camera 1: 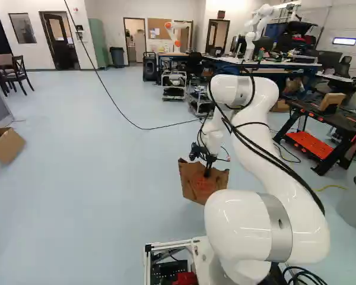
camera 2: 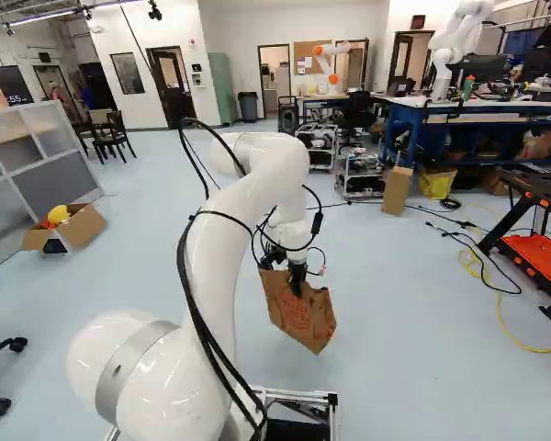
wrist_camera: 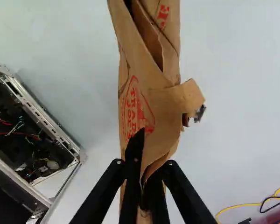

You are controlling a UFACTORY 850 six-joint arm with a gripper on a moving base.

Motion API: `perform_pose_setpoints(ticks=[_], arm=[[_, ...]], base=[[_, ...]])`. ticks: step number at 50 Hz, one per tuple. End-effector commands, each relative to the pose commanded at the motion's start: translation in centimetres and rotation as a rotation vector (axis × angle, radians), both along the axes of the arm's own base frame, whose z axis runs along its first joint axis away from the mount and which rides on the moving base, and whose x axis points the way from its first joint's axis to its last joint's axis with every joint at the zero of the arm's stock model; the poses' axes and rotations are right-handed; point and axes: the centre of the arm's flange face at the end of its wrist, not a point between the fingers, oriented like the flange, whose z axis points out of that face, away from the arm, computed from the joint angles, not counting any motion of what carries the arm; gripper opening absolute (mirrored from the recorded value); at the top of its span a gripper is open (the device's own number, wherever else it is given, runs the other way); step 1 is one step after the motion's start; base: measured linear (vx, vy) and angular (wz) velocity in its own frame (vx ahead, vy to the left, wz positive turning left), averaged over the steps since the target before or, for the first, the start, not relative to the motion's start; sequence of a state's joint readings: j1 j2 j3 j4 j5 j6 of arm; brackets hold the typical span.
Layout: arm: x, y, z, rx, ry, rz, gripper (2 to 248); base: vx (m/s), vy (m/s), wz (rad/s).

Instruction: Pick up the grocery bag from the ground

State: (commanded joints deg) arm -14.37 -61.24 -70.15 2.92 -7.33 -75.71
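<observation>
Our gripper [camera 2: 297, 283] has its black jaws closed on the grocery bag [camera 2: 298, 310], with paper pinched between them. We see most of the bag reaching ahead of the jaws in the wrist view. In both base views it hangs tilted below the wrist; we can't tell how far it clears the floor [camera 1: 107, 184]. Floor spreads around it. Edges: metal base frame [wrist_camera: 49, 119] beside the gripper, apart from the bag; yellow cable [wrist_camera: 238, 206] on the other side; open cardboard box [camera 1: 10, 145] well apart, at the left of the left base view.
</observation>
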Motion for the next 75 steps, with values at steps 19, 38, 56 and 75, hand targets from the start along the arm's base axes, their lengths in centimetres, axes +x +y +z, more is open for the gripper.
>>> perform_pose_setpoints(ticks=[19, 38, 56, 75], arm=[[-3.2, 2.1, 2.8, 0.007, 0.03, 0.024, 20], [-6.6, 4.3, 5.6, 0.012, 0.053, 0.052, 20], [-9.9, 6.4, 8.3, 0.015, 0.07, 0.084, 20], [-13.6, 8.7, 11.0, 0.011, 0.062, 0.124, 20]], base=[[0.0, 0.0, 0.0], [0.0, 0.0, 0.0], [0.0, 0.0, 0.0], [0.0, 0.0, 0.0]])
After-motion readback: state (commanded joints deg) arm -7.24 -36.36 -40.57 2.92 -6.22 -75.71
